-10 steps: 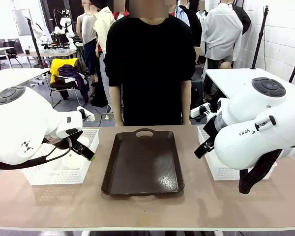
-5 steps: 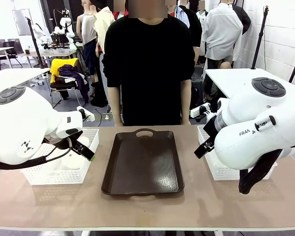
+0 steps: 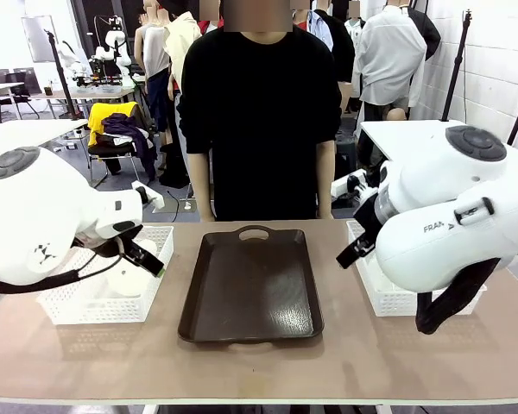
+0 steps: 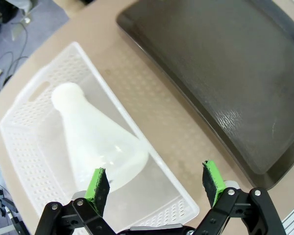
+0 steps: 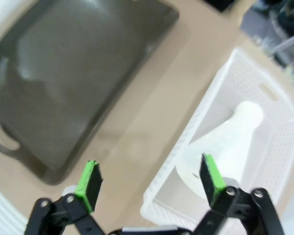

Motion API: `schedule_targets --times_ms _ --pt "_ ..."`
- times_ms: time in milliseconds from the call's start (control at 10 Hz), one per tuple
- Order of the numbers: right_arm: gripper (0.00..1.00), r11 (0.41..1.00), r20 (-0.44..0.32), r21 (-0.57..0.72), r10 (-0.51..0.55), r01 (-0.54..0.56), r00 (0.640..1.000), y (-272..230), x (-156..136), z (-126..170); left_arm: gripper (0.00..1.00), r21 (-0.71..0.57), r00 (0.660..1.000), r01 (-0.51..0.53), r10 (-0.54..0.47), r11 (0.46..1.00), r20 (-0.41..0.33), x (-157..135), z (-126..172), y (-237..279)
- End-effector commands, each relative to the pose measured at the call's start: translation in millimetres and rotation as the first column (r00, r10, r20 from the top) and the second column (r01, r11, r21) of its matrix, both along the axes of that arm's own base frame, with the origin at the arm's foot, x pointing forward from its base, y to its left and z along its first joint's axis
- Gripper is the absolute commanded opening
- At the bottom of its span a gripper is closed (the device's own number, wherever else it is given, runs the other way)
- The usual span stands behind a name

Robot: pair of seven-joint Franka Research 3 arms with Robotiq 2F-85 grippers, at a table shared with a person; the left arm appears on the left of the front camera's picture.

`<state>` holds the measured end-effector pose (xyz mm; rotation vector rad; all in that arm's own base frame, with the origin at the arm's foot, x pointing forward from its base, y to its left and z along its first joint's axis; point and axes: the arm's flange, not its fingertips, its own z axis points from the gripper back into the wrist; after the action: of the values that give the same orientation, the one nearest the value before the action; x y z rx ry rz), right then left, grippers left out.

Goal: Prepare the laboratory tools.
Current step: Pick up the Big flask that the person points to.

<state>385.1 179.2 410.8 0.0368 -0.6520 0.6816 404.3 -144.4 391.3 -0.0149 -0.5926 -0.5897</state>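
The left flask point(image 4: 95, 139) and right flask point(image 5: 220, 147) lie tipped in white baskets point(image 4: 27, 152), bare table point(image 4: 152, 112) between them and the brown tray point(image 4: 210, 73). The left gripper point(image 4: 154, 180) and right gripper point(image 5: 149, 182) (both wide apart, holding nothing) hang over basket rims.

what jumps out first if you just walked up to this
A dark tray lies bare at mid-table, in front of a person in black. A white basket sits on each side of it, the left basket and right basket, each holding one flask: left flask, right flask. The left gripper and right gripper hover open by them.
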Motion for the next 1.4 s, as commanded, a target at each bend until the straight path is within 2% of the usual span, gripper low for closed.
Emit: schedule_targets --times_ms 0,100,200,300,400,600,800,900,1000,1100,1300 --pt "1.00 0.996 -0.029 0.076 0.048 -0.046 0.998 -9.1 -14.6 41.9 1.00 -0.032 0.998 -0.046 0.048 0.998 0.049 -18.8 33.6 26.8" --pt "1.00 0.990 -0.107 0.135 0.053 -0.039 0.993 -13.4 -17.3 60.8 1.00 -0.074 1.000 -0.012 0.012 0.997 -0.005 -21.7 44.6 44.5" --pt "1.00 0.976 -0.172 0.217 0.074 -0.036 0.982 -21.8 -13.4 75.3 1.00 -0.183 0.996 0.049 -0.061 0.982 -0.062 -19.2 52.2 60.6" --pt "1.00 0.961 -0.240 0.276 0.055 0.014 0.969 -34.6 -5.6 87.4 1.00 -0.279 0.989 0.068 -0.102 0.958 -0.110 -10.7 55.1 77.8" --pt "1.00 0.935 -0.310 0.355 0.101 0.016 0.945 -50.0 -1.5 95.5 1.00 -0.332 0.986 0.036 -0.087 0.943 -0.141 -3.7 54.2 95.6" --pt "1.00 0.861 -0.409 0.507 0.195 0.044 0.892 -84.6 9.6 98.5 1.00 -0.540 0.942 0.075 -0.236 0.838 -0.237 15.0 43.6 126.6" --pt "1.00 0.807 -0.448 0.583 0.229 0.089 0.864 -107.9 13.8 86.3 1.00 -0.636 0.907 0.066 -0.311 0.769 -0.283 25.1 33.5 144.2" --pt "1.00 0.788 -0.470 0.605 0.238 0.113 0.850 -114.7 14.3 78.9 1.00 -0.610 0.916 0.035 -0.269 0.792 -0.297 28.0 29.8 148.2" --pt "1.00 0.803 -0.483 0.579 0.199 0.141 0.853 -116.6 20.2 72.0 1.00 -0.495 0.959 -0.025 -0.119 0.869 -0.257 34.1 26.5 145.3" --pt "1.00 0.793 -0.447 0.601 0.234 0.096 0.864 -116.8 5.3 86.6 1.00 -0.650 0.920 0.069 -0.300 0.757 -0.251 7.3 36.4 147.5" --pt "1.00 0.793 -0.447 0.601 0.234 0.096 0.864 -116.8 5.3 86.6 1.00 -0.650 0.920 0.069 -0.300 0.757 -0.251 7.3 36.4 147.5"
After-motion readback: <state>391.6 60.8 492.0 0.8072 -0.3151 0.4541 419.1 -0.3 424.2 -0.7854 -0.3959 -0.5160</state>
